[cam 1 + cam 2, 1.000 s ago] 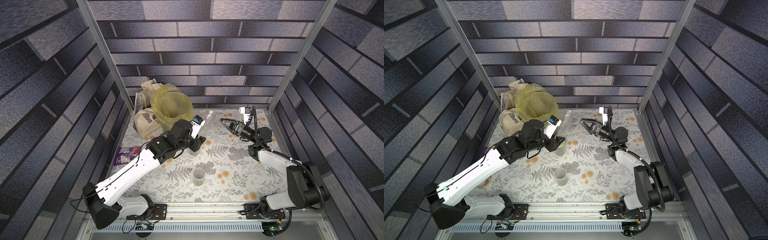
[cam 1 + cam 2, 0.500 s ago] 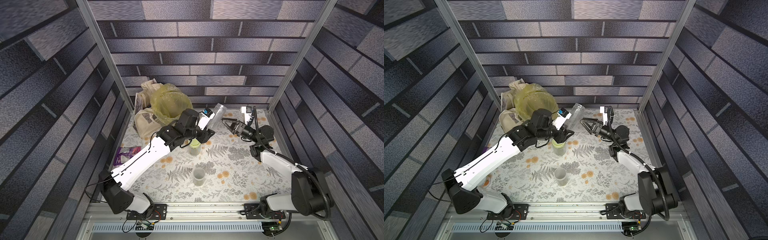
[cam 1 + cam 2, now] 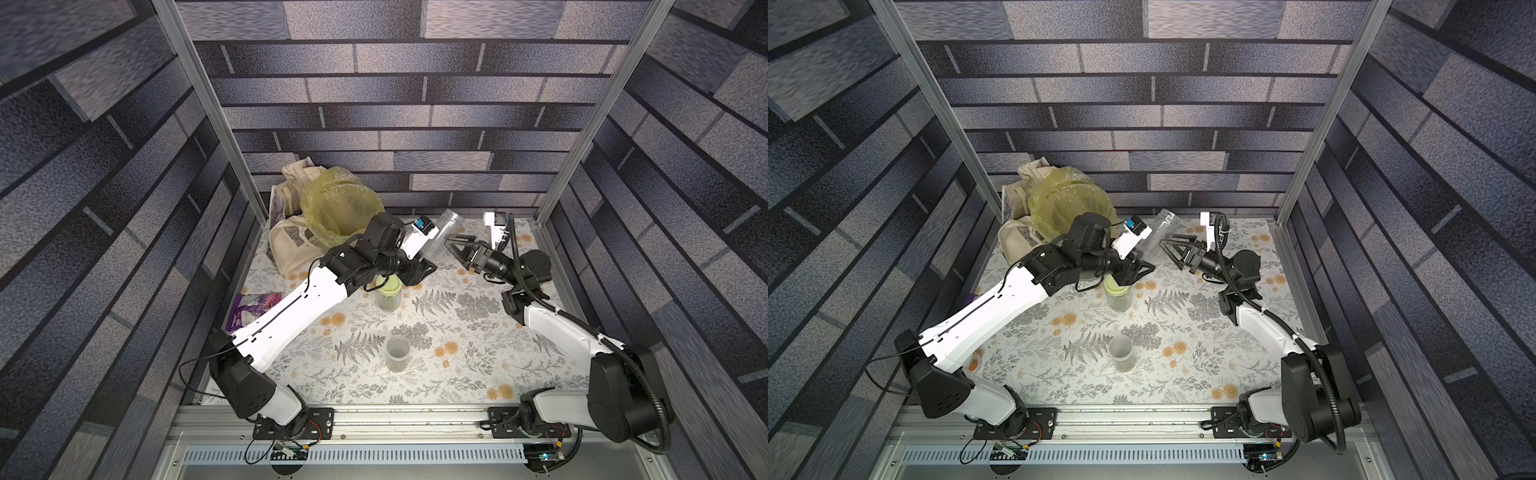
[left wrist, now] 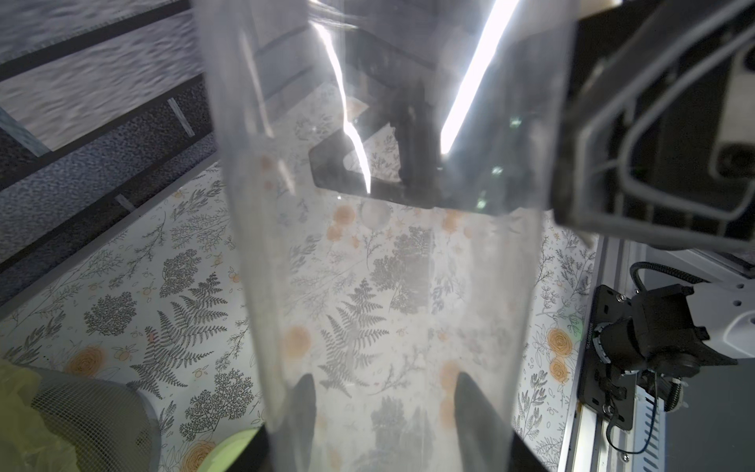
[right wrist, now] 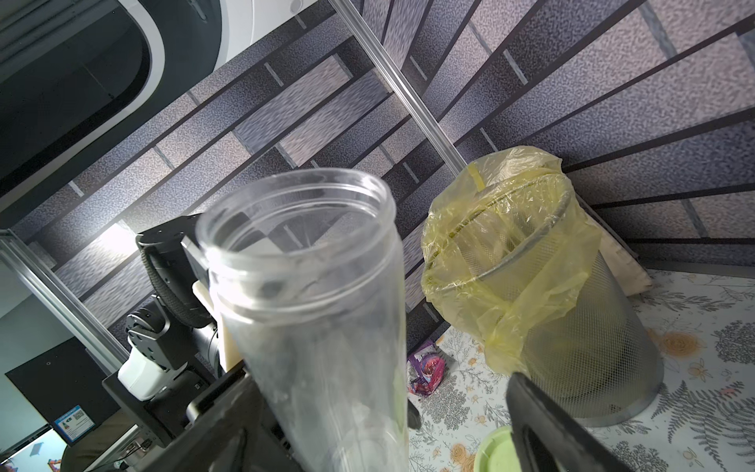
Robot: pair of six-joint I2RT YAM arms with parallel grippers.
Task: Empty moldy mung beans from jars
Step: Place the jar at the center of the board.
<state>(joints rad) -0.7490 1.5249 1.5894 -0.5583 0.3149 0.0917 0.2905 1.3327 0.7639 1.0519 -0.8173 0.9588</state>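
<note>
Floral tabletop [image 3: 465,336] in order. Left gripper [image 3: 417,268] was clamped on the base of the tall slim jar [image 3: 445,229], which was tilted aloft beside the bin [image 3: 345,195] and apparently empty. Right gripper [image 3: 456,246] stood wide open against it. Recommended: close squarely on the body before the left releases.

Robot test booth: aluminium frame [image 3: 219,124], printed brick walls [image 3: 415,95] (floral tablecloth [image 3: 457,345]).

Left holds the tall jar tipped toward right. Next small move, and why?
Probably close the right gripper on the tall jar. In its wrist view the open fingers stand either side of the jar below its mouth. The jar looks empty, and the left gripper grips its base. That looks like a handover, so left should release only afterwards.
</note>
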